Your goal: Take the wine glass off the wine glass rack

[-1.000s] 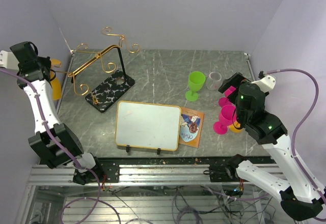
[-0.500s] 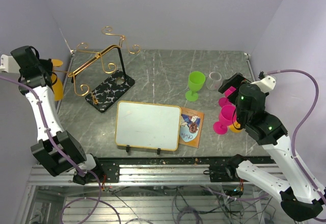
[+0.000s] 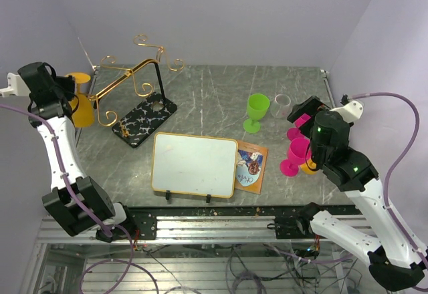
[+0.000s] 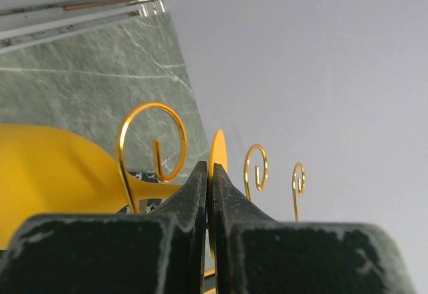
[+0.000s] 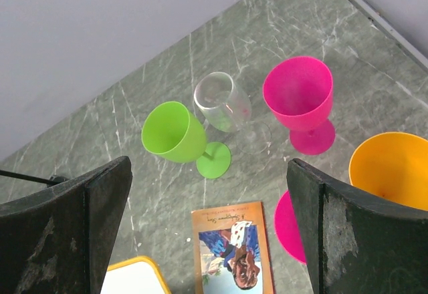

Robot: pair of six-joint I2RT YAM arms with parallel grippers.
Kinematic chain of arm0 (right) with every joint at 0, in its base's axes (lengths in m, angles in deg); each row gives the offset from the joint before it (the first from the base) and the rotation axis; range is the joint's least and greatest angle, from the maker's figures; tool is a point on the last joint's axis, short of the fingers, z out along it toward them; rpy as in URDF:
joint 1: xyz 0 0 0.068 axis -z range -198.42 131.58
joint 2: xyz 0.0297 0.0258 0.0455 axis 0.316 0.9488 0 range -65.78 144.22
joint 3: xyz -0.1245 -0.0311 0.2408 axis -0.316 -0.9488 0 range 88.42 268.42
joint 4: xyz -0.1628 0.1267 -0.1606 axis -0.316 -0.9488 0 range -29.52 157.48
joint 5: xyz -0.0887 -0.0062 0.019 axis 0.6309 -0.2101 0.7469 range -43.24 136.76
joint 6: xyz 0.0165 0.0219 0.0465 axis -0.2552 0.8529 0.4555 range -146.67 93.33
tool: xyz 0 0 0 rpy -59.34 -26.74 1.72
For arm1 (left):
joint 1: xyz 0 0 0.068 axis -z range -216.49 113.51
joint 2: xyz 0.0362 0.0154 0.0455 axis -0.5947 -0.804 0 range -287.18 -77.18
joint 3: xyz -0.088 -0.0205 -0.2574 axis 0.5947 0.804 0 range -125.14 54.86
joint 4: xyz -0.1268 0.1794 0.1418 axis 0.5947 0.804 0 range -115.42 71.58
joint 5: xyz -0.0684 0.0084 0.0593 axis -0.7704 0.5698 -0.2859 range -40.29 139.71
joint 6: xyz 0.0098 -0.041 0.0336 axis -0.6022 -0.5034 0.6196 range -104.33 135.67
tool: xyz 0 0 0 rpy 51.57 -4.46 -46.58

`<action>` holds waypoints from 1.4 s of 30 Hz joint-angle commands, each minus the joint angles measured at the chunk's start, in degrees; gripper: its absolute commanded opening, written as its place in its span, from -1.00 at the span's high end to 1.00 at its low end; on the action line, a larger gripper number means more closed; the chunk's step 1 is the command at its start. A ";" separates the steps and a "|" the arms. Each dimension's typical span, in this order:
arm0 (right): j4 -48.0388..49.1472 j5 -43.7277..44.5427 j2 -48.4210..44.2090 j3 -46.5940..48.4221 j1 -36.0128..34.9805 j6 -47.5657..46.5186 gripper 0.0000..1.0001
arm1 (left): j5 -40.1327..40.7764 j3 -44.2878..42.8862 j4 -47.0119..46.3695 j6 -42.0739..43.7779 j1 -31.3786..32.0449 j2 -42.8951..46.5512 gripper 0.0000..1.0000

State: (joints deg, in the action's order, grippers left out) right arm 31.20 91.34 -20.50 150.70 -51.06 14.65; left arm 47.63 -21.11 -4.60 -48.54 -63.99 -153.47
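My left gripper [image 4: 209,174] is pinched tight on the thin round foot of the wine glass [image 3: 82,110]. It is smooth orange plastic and lies sideways at the left edge of the table [image 3: 214,93], bowl toward the arm bases, right at the outer tips of the rack [image 3: 144,121]. The rack is a black, white-veined slab with a black upright loop and gold wire arms curling at the ends. From above I see the whole rack. The left wrist view gives only three gold curls and the foot edge-on between the fingers, and I cannot tell whether the stem is clear of the wire. My right gripper [image 5: 207,167] hangs spread wide over a green glass [image 5: 175,133], a clear glass [image 5: 221,100], a pink glass [image 5: 299,97] and an orange bowl [image 5: 394,170]. A whiteboard [image 3: 194,165] and a picture card [image 3: 253,167] lie flat on the grey marbled top
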 commanded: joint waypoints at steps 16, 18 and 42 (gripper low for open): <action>-0.89 0.81 -2.87 0.78 -0.32 2.19 -0.99 | -11.78 5.74 -36.15 -12.67 3.09 -0.48 0.86; -0.95 0.79 -3.12 0.79 -0.32 2.67 -0.99 | -11.89 5.24 -39.04 -13.13 3.23 -0.04 0.86; 32.03 -46.30 -0.18 -6.81 -0.32 -7.91 -0.74 | -38.87 1.08 -95.27 -37.56 34.06 -4.78 0.86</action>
State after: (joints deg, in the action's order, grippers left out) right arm 50.63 58.80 -24.22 143.60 -51.13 8.15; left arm 14.38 -20.50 -91.13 -83.70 -37.90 -159.46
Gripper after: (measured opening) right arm 0.860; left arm 0.100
